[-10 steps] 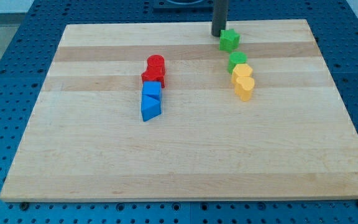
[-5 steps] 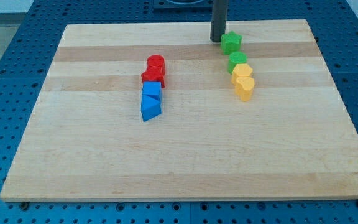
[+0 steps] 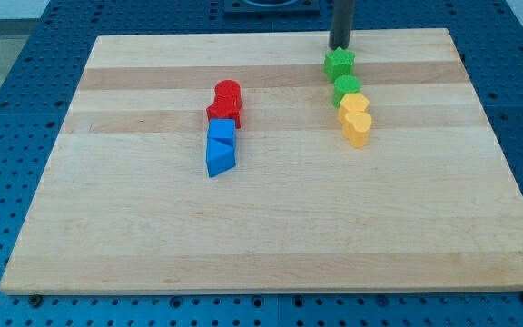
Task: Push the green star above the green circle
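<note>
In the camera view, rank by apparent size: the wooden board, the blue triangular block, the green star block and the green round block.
1. Wooden board.
2. Blue triangular block.
3. Green star block and green round block: too alike to rank, and both lie farther up the view than the blue one.

Rod point(image 3: 341, 23) top cut off.
</note>
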